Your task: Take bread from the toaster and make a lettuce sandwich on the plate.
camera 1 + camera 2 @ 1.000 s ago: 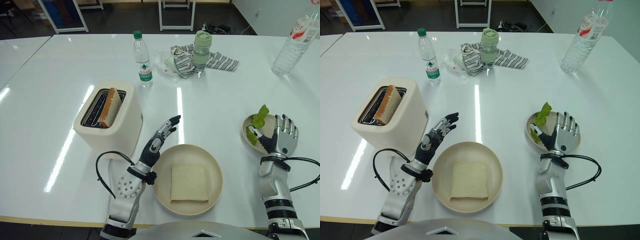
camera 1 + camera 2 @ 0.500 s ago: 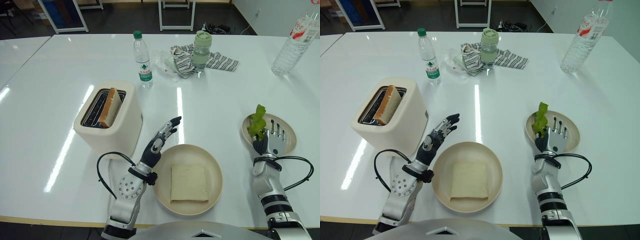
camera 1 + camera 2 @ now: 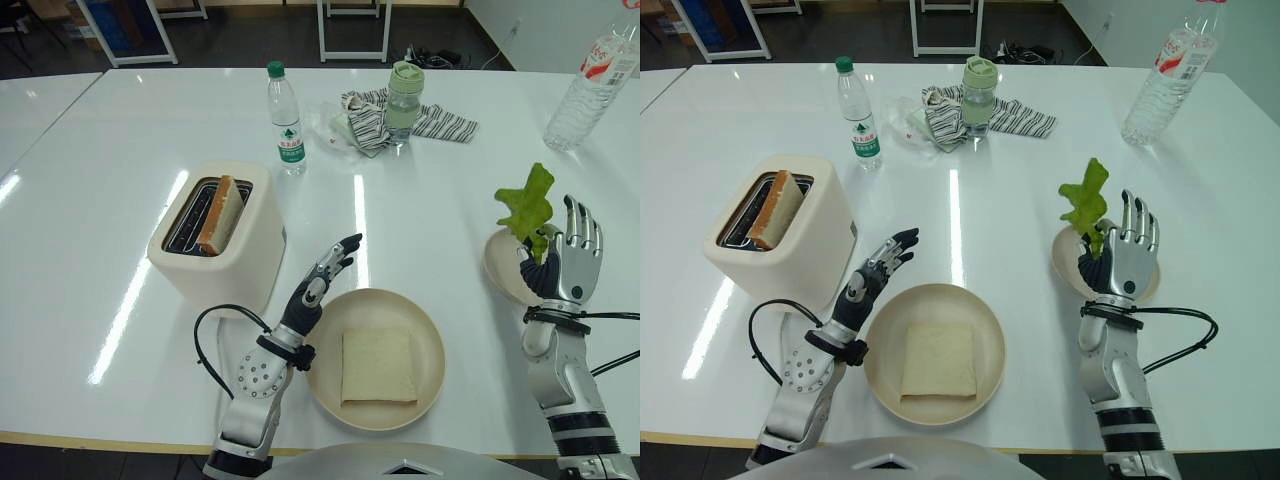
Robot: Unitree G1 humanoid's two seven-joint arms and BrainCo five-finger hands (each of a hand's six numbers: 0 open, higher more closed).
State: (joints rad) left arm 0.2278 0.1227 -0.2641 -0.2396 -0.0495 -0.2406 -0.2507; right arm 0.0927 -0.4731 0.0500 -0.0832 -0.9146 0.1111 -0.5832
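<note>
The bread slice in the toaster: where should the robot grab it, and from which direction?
Probably its top edge, coming from straight above. The bread slice stands on edge in the slot of the toaster, with just its upper part poking out, so fingers could pinch its two flat faces there. The open left hand is nearest.

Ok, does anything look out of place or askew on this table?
Nothing spilled or damaged. A striped cloth lies crumpled by the green cup, and the bread slice leans slantwise in the toaster.
</note>
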